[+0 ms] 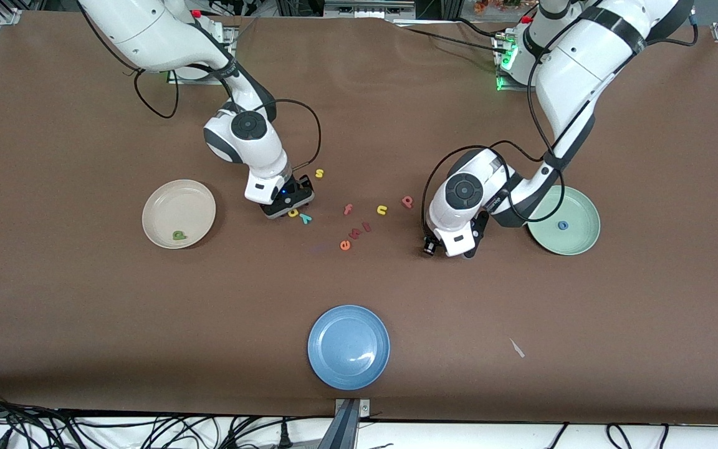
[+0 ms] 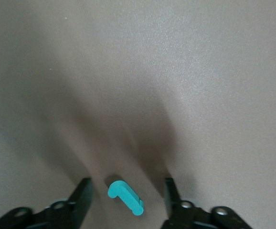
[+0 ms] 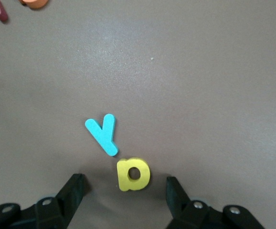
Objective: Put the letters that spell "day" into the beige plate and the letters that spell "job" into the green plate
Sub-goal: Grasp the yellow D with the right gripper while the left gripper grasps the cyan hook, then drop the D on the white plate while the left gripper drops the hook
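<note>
Straddling the thin, light teal foam hook-shaped j point(image 2: 125, 196), left gripper point(image 2: 126, 196) fingers stand apart, gripping nothing; pinch its flat sides. Right gripper point(image 3: 124, 191) open astride the soft yellow foam a point(image 3: 133, 174), unheld.

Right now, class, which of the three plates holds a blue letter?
The green plate, at the left arm's end of the table: a blue ring o lies in it. The beige plate holds a green letter; the blue plate holds none.

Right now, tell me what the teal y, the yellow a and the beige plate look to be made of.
Teal y and yellow a: probably foam, matte, with flat faces and thick cut edges. Beige plate: likely smooth plastic or melamine, with only a faint sheen on its rim; ceramic can't be ruled out.
</note>
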`<state>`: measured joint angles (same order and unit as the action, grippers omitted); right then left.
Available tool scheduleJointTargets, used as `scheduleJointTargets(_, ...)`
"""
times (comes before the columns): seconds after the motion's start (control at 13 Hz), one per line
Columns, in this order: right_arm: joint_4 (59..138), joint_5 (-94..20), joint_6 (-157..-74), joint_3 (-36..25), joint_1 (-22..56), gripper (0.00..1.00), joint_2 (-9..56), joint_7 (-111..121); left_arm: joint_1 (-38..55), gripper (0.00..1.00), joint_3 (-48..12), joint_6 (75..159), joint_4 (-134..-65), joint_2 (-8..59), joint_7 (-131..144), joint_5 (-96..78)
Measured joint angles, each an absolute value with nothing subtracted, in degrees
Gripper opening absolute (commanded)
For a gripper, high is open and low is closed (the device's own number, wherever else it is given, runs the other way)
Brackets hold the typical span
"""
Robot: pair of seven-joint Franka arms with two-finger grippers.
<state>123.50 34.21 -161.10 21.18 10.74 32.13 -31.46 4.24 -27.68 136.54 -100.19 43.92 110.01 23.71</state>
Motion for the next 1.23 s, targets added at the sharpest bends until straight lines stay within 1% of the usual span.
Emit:
scheduleJointTargets(0.08, 123.39, 34.21, -161.18, 21.14, 10.74, 0.78, 32.15, -31.11, 4.24, 0.55, -27.67, 136.54, -100.13, 43.94, 110.01, 23.71)
scheduleJointTargets(0.23, 122.37, 34.21, -161.21, 20.95, 10.74, 0.73, 32.44, -30.57, 4.24, 0.43, -27.67, 136.54, -100.07, 43.95, 110.01, 23.72)
scheduleJointTargets(0.38, 121.6, 34.21, -161.21, 20.86, 10.73, 0.72, 32.95, -30.32, 4.26, 0.29, -27.68, 136.58, -99.93, 43.97, 110.01, 23.72)
scheduleJointTargets(0.54, 121.21, 34.21, -161.21, 20.87, 10.74, 0.65, 33.19, -30.31, 4.31, 0.17, -27.68, 136.62, -99.7, 43.97, 109.98, 23.78)
scheduleJointTargets(0.69, 121.19, 34.24, -161.2, 20.82, 10.72, 0.61, 33.22, -30.28, 4.39, 0.13, -27.68, 136.63, -99.65, 43.97, 109.94, 23.85)
scheduleJointTargets(0.92, 121.21, 34.26, -161.23, 20.77, 10.7, 0.54, 33.13, -30.26, 4.37, 0.13, -27.68, 136.35, -99.56, 43.97, 108.07, 23.98)
scheduleJointTargets(1.0, 121.26, 34.26, -161.27, 20.77, 10.7, 0.52, 33.11, -30.26, 4.24, 0.12, -27.7, 135.3, -99.45, 43.87, 106.7, 23.99)
scheduleJointTargets(1.15, 121.37, 34.26, -161.41, 20.78, 10.71, 0.47, 33.04, -30.27, 2.8, 0.12, -28.77, 129.33, -99.07, 43.11, 103.1, 23.91)
scheduleJointTargets(1.23, 121.49, 34.26, -161.5, 20.79, 10.72, 0.45, 32.97, -30.3, 0.52, 0.12, -30.94, 126.08, -98.88, 42.54, 100.46, 23.74)
